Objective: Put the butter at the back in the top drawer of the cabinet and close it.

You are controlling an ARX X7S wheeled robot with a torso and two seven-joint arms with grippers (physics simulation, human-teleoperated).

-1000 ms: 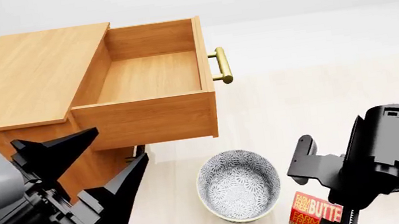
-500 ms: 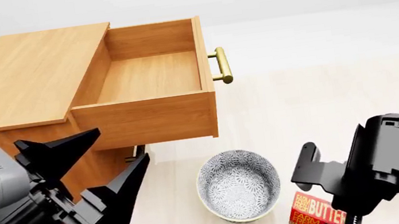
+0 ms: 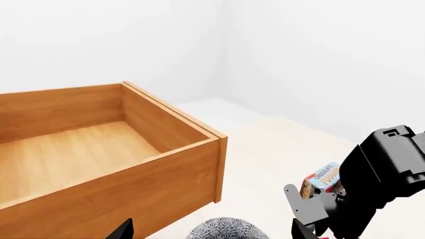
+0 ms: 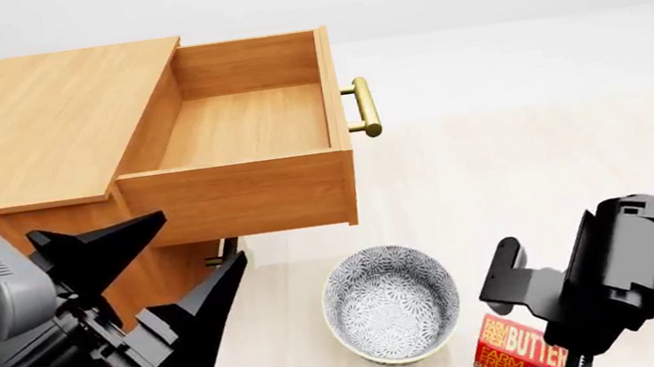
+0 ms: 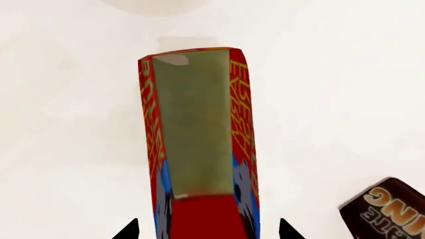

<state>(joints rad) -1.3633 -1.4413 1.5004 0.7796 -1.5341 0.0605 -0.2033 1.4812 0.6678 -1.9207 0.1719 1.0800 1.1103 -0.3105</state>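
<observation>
The butter [image 4: 521, 348], a red and orange-yellow carton, lies on the floor right of the bowl. In the right wrist view the butter [image 5: 199, 134] sits between my right gripper's [image 5: 206, 232] open fingertips, which stand apart on either side of its near end without touching it. The cabinet [image 4: 35, 127] stands at the left with its top drawer [image 4: 237, 129] pulled out and empty, brass handle [image 4: 364, 107] at its front. My left gripper [image 4: 202, 235] is open and empty in front of the cabinet, below the drawer. The drawer also shows in the left wrist view [image 3: 99, 164].
A patterned bowl [image 4: 391, 303] sits on the floor between the two arms, below the drawer's front. The chocolate pudding box [image 5: 385, 206] lies just beside the butter, also seen behind the right arm [image 3: 323, 178]. A lower drawer's handle [image 4: 216, 255] peeks out under the open drawer.
My right arm has sunk lower over the butter. My left arm has shifted slightly. The drawer, bowl and butter have not moved.
</observation>
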